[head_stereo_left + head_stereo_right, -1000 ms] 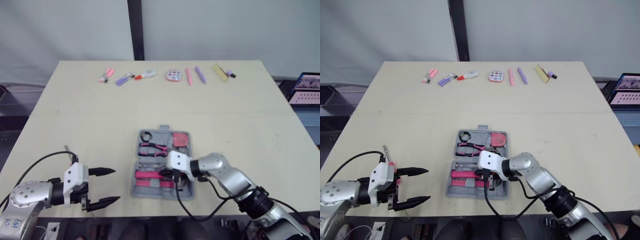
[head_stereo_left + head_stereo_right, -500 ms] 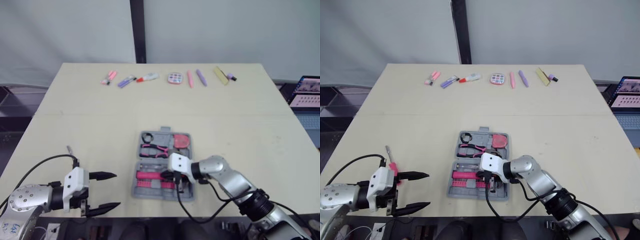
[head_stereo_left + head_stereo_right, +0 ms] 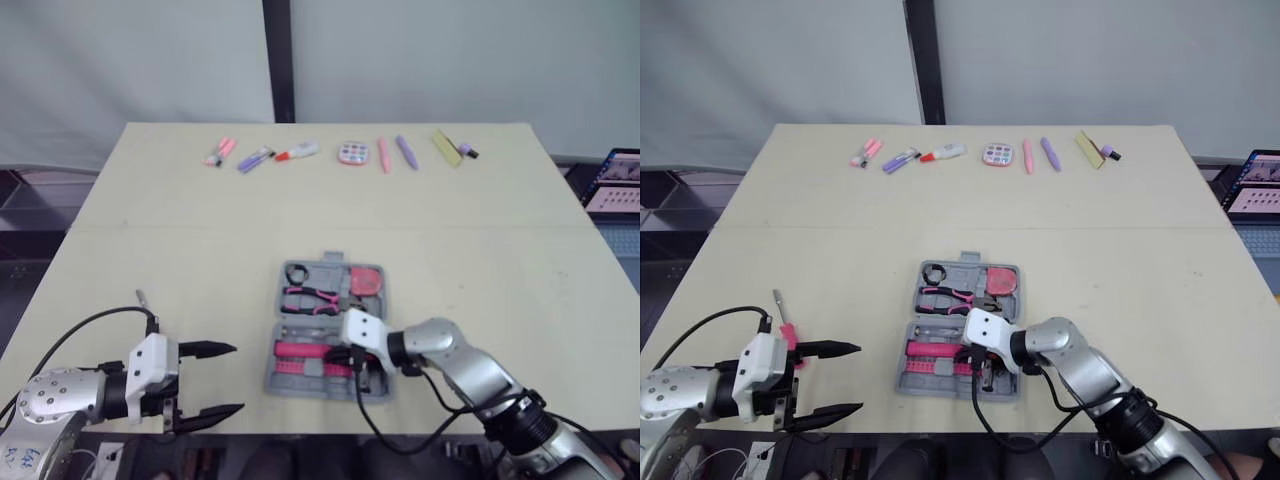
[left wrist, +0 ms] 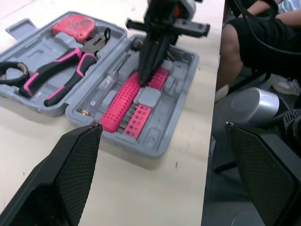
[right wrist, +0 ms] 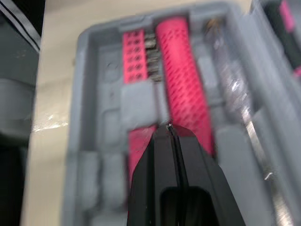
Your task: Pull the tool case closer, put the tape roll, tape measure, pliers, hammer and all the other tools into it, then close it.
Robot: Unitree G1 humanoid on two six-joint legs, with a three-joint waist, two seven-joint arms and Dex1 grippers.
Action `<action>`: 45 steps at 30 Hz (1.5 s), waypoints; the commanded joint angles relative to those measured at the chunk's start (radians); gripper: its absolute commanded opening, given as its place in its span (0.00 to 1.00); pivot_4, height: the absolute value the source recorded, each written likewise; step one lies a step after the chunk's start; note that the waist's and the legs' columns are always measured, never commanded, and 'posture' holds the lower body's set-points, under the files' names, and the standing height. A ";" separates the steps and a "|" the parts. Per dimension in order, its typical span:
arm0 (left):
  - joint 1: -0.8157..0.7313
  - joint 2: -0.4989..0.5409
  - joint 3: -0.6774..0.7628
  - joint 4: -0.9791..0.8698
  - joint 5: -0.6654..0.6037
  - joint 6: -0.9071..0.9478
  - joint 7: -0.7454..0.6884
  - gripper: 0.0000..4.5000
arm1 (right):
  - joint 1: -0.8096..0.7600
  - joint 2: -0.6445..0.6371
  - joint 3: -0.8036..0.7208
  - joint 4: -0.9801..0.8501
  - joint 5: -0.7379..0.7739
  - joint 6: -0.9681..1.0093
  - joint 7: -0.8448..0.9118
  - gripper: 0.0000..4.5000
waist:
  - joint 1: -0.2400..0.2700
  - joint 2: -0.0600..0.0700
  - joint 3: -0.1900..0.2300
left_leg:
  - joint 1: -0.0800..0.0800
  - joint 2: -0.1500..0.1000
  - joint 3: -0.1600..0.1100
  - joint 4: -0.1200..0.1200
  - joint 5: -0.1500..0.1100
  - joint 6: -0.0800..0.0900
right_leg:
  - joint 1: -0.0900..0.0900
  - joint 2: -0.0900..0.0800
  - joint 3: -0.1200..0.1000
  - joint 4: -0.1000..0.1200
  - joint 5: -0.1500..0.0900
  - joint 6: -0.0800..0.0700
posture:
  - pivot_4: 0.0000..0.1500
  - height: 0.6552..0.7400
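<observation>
At 6 o'clock on the surface [image 3: 150, 230]: open tool case [image 3: 318, 322].
Right gripper [image 5: 170, 128], fingers clenched empty, points at a pink handle [image 5: 181, 70] in its near half; left gripper [image 3: 238, 378], fingers released, hovers at the case's 8 o'clock; pliers [image 3: 308, 298] lie inside.

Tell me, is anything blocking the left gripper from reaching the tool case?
Nothing visible is. Bare table lies between the open left gripper and the tool case. The right gripper, fingers shut, is down inside the case's near half.
</observation>
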 commanded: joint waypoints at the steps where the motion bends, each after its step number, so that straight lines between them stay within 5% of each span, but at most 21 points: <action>1: -0.001 -0.013 -0.006 -0.050 -0.027 0.008 0.013 1.00 | -0.026 -0.054 -0.137 -0.224 0.121 0.108 0.021 0.01 | -0.003 0.001 0.002 | -0.004 0.000 0.000 0.001 0.000 0.000 | -0.002 0.000 0.000 0.000 0.000 0.000 | 1.00 0.92; 10: 0.123 0.034 0.142 -0.030 -0.020 0.031 -0.015 1.00 | 0.388 -0.337 -0.473 -0.370 0.216 0.045 0.073 0.01 | 0.019 -0.007 0.007 | -0.007 0.001 0.002 0.002 0.000 0.001 | -0.003 0.001 -0.001 -0.004 0.000 0.000 | 1.00 0.92; 17: 0.228 -0.028 0.181 0.004 -0.017 -0.036 -0.021 1.00 | 0.612 -0.328 -0.601 -0.333 0.219 -0.101 0.067 0.01 | 0.024 -0.008 0.008 | -0.006 0.002 0.004 0.003 0.001 0.003 | 0.002 0.001 -0.002 -0.012 0.000 0.000 | 1.00 0.92; 21: 0.185 -0.079 0.194 -0.020 -0.055 0.107 0.149 1.00 | 0.619 -0.326 -0.652 -0.325 0.257 -0.133 0.080 0.01 | 0.024 -0.008 0.008 | -0.006 0.002 0.004 0.002 0.001 0.003 | 0.002 0.001 -0.002 -0.015 0.000 0.000 | 1.00 0.92; 24: 0.209 -0.151 0.257 -0.200 -0.183 0.339 0.416 1.00 | 0.668 -0.317 -0.791 -0.366 0.380 -0.125 0.123 0.29 | 0.025 -0.010 0.008 | -0.007 0.002 0.003 0.002 0.001 0.003 | 0.002 0.001 -0.001 -0.011 0.000 0.000 | 1.00 0.92; 31: 0.166 -0.235 0.317 -0.354 -0.251 0.539 0.750 1.00 | 0.710 -0.322 -0.810 -0.400 0.417 -0.185 0.151 0.98 | 0.026 -0.011 0.007 | -0.006 0.002 0.004 0.003 0.000 0.004 | 0.002 0.002 0.000 -0.010 0.000 0.000 | 1.00 0.92; 37: 0.228 -0.294 0.507 -0.401 -0.353 0.658 0.947 1.00 | 0.681 -0.363 -0.811 -0.432 0.481 -0.168 0.177 0.98 | 0.022 -0.012 0.007 | -0.006 0.003 0.004 0.003 0.000 0.004 | 0.002 0.002 0.000 -0.010 0.000 0.000 | 1.00 0.92; 45: 0.423 -0.494 0.450 -0.621 -0.327 0.658 1.143 1.00 | 0.610 -0.317 -0.836 -0.388 0.522 -0.223 0.173 0.98 | 0.041 -0.015 0.008 | -0.006 0.003 0.004 0.004 0.000 0.004 | 0.006 0.002 0.001 -0.022 0.000 0.000 | 1.00 0.92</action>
